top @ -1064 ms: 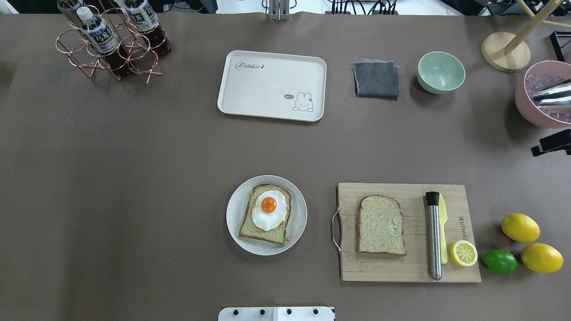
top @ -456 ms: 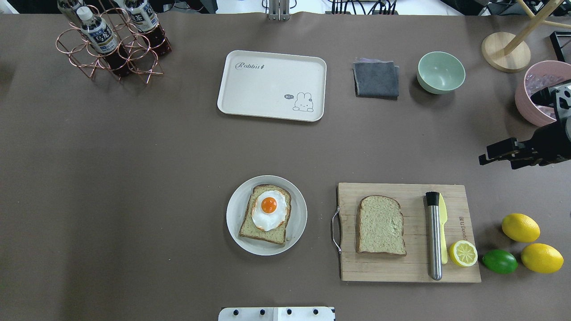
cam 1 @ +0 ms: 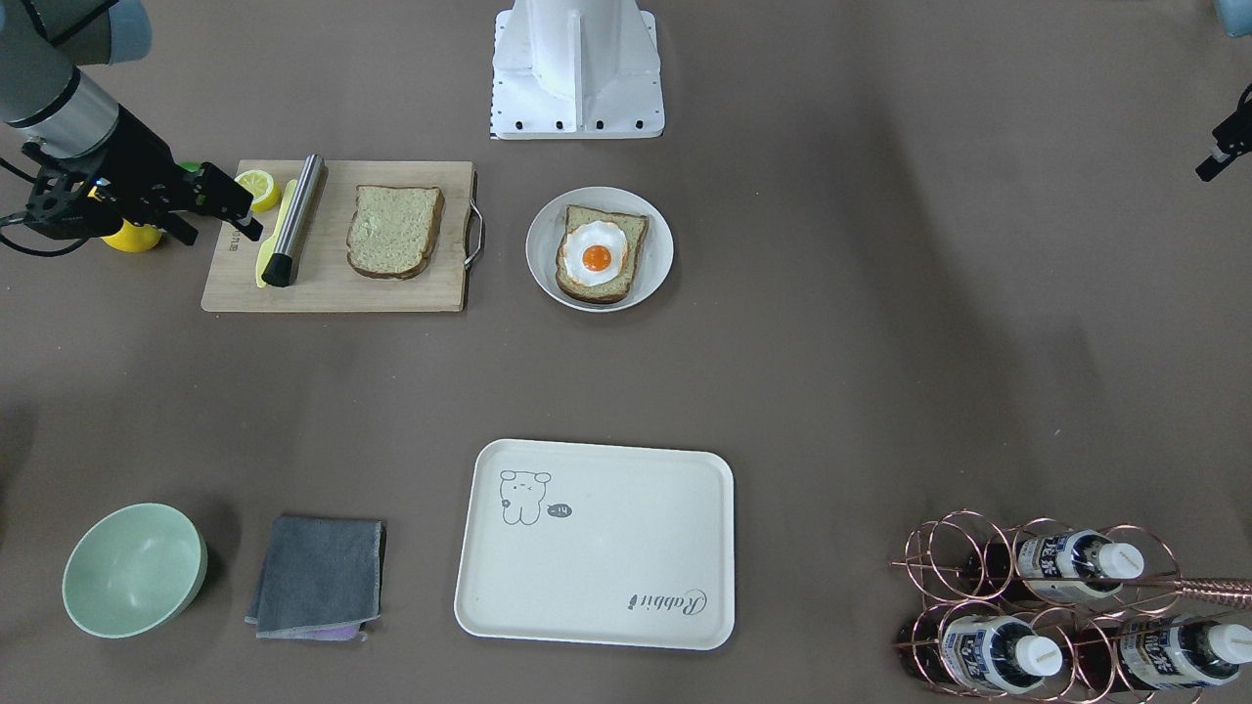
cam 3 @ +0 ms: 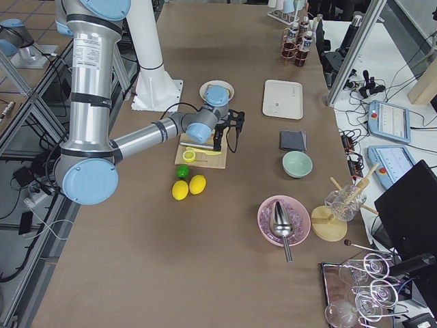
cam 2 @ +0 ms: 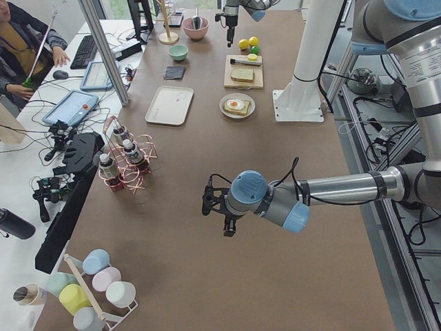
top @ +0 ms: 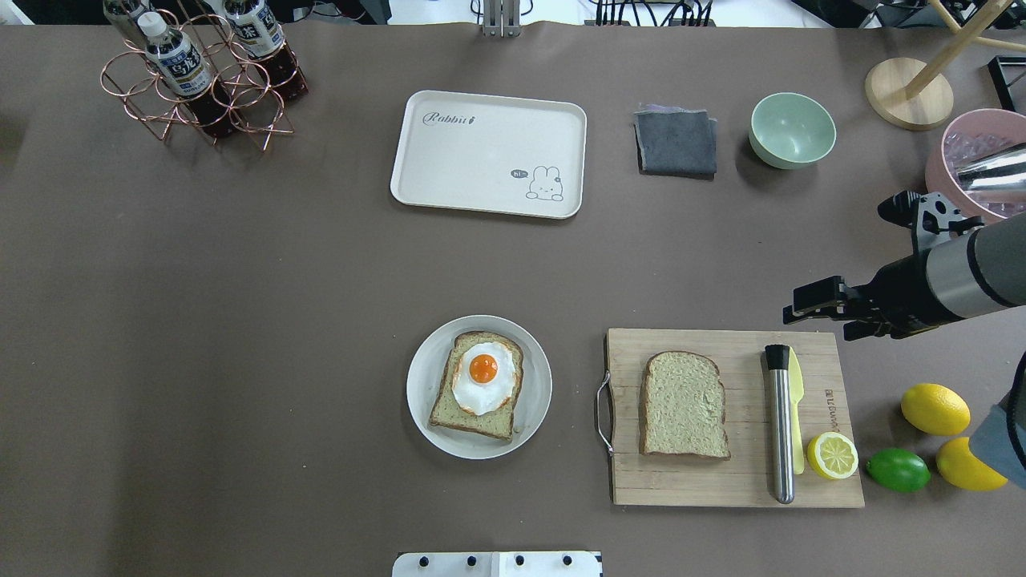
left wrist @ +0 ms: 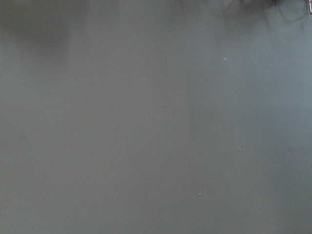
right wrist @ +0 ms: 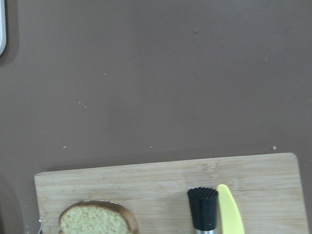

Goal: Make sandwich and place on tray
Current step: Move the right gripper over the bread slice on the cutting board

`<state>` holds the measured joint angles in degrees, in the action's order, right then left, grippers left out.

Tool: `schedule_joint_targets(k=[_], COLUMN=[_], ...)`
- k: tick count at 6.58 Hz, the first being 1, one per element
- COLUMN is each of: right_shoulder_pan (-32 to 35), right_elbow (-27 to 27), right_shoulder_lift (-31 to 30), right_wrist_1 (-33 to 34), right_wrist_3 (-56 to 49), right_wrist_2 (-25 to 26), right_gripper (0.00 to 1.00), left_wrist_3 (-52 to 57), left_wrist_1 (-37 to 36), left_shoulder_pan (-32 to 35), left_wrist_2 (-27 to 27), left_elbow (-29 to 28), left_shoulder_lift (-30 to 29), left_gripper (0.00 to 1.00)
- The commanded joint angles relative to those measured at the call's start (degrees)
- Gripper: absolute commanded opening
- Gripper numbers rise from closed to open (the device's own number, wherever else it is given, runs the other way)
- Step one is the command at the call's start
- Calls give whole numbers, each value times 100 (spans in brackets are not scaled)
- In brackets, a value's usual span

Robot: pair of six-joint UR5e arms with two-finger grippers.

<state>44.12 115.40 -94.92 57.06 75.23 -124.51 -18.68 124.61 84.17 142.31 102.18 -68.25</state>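
Just off the far edge of the wooden cutting board (top: 737, 481), the right gripper (top: 793, 311) is hovering above the table with its fingers spread apart. A bare bread slice (top: 684, 405) is lying on the board, ahead of the fingertips and closer to the robot. A steel muddler (top: 779, 433) and a yellow knife (top: 795, 401) are resting on the board just on the robot's side of the gripper. Farther along the line the fingers are pointing, an egg-topped slice (top: 478, 387) is sitting on a round plate (top: 421, 393), so the sandwich is lying in two parts. The tray (top: 481, 152) is lying well apart from the gripper, ahead of it and farther from the robot. The left gripper (cam 2: 222, 219) is hanging over bare table far off, and its fingers are apart.
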Motion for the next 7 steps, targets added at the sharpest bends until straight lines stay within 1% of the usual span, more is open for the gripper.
schedule_joint_targets(k=[1, 2, 3, 4, 5, 7], right_shoulder_pan=[-892, -1105, -1395, -1563, -1625, -1714], right_elbow=[114, 105, 70, -17, -201, -325], right_shoulder_lift=[279, 289, 281, 246, 307, 412], right_wrist_1=[15, 33, 50, 68, 60, 42], right_wrist_3=[850, 974, 1002, 1002, 1002, 993], right_wrist_2=[828, 962, 1146, 1201, 1218, 1263], right_gripper=[98, 98, 98, 94, 91, 87], left_wrist_3=[-195, -223, -163, -205, -215, -215], left_wrist_1=[-233, -688, -710, -719, -719, -719], left_shoulder_pan=[-164, -155, -121, -112, -103, -85], left_wrist_2=[-10, -10, -1, -18, -10, -10], left_elbow=[21, 21, 47, 65, 74, 153], left_shoulder_lift=[-231, -520, -540, -532, -532, -470], left_gripper=[94, 94, 94, 96, 96, 96])
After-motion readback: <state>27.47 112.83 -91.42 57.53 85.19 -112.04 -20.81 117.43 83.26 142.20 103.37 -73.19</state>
